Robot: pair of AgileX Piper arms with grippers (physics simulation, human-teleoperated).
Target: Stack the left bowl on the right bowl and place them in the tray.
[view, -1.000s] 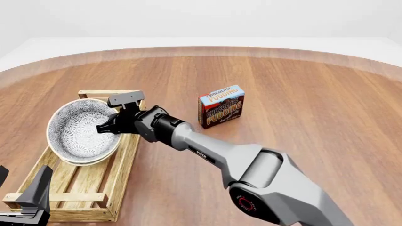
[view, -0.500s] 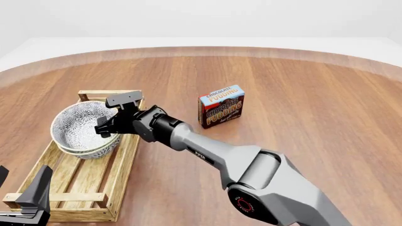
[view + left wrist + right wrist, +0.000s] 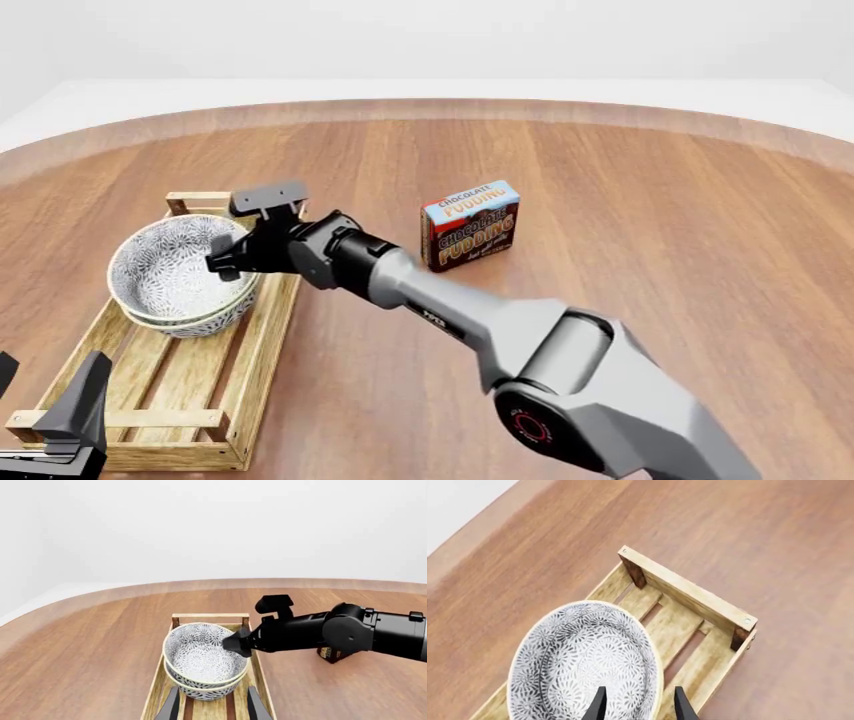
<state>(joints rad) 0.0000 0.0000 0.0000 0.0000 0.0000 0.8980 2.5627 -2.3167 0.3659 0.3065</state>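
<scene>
Two grey-patterned bowls sit nested, the upper bowl (image 3: 171, 265) inside the lower bowl (image 3: 203, 322), on the slats at the far half of the light-wood tray (image 3: 174, 400). My right gripper (image 3: 224, 262) hovers at the stack's right rim, open, its fingers straddling the rim of the bowl (image 3: 584, 665) in the right wrist view. From the left wrist view the stack (image 3: 200, 652) rests level below the tray's far end rail (image 3: 210, 616). My left gripper (image 3: 54, 420) stays open at the tray's near end, holding nothing.
A chocolate pudding box (image 3: 470, 225) stands upright to the right of the tray, close beside my right arm. The round wooden table (image 3: 641, 200) stretches to the right and far side.
The stacked bowls came down level into the tray. My right gripper has since lifted slightly at the rim while the bowls stay put. The left arm has not moved.
</scene>
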